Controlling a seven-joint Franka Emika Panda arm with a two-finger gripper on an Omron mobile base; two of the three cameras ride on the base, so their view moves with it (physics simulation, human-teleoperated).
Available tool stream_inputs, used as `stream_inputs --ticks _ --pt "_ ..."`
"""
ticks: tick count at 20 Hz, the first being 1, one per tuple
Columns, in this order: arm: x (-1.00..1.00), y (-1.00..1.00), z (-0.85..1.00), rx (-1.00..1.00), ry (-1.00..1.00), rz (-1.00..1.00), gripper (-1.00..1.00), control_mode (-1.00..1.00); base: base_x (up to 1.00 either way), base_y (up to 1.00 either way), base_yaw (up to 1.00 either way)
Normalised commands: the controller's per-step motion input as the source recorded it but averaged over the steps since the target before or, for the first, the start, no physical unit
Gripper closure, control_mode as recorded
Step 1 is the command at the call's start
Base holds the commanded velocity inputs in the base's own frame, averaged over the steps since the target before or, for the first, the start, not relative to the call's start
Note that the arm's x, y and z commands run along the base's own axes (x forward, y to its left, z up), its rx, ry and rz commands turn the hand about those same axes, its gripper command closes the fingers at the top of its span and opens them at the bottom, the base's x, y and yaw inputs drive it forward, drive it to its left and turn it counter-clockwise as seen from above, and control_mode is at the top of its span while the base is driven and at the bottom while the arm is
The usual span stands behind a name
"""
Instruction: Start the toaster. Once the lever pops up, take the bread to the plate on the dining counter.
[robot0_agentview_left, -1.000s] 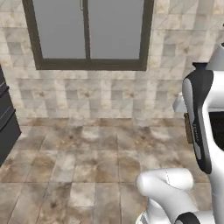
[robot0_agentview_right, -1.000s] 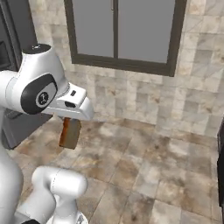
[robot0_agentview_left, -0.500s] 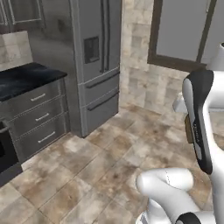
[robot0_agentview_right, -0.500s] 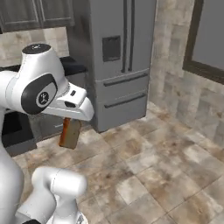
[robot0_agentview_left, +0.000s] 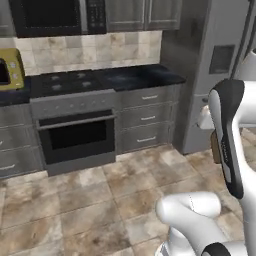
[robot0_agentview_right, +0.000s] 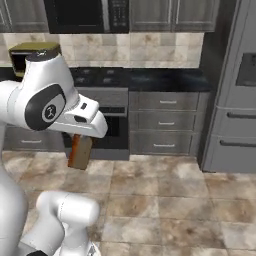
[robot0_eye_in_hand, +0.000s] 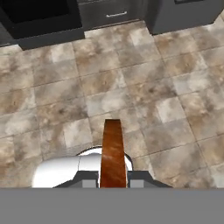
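One slice of bread (robot0_eye_in_hand: 113, 153), thin and tan-brown with a darker crust, sits edge-on at the bottom centre of your hand view, clamped in the gripper (robot0_eye_in_hand: 113, 178) above mottled stone floor tiles (robot0_eye_in_hand: 144, 83). In your right base view it hangs left of centre. Behind: one glass-fronted oven (robot0_agentview_left: 75, 133) and one grey fridge (robot0_agentview_right: 235, 90).

Oven (robot0_agentview_left: 75, 131) w/ dark door under black cooktop (robot0_agentview_left: 70, 81); microwave (robot0_agentview_right: 82, 15) above. Grey drawers (robot0_agentview_right: 167, 122) beside oven, fridge (robot0_agentview_right: 235, 90) at right. Yellow box (robot0_agentview_left: 10, 70) on tabletop (robot0_agentview_left: 145, 75). Brown tile floor (robot0_eye_in_hand: 144, 83).
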Motion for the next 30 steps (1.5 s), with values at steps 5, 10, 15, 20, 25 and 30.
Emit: stream_inputs --ticks 5,10,15,20,25,30 --pt "0.00 0.00 0.00 0.00 0.00 0.00 1.00 1.00 0.35 0.00 0.80" --pt "0.00 0.00 0.00 0.00 0.00 0.00 1.00 1.00 0.42 0.00 0.72" --pt "0.00 0.00 0.00 0.00 0.00 0.00 1.00 1.00 0.33 0.00 0.59" --pt "0.00 0.00 0.00 0.00 0.00 0.00 1.00 1.00 0.41 0.00 0.56" --pt "0.00 0.00 0.00 0.00 0.00 0.00 1.00 1.00 0.36 0.00 0.56" --pt "0.00 0.00 0.00 0.00 0.00 0.00 1.00 1.00 0.32 0.00 0.56"
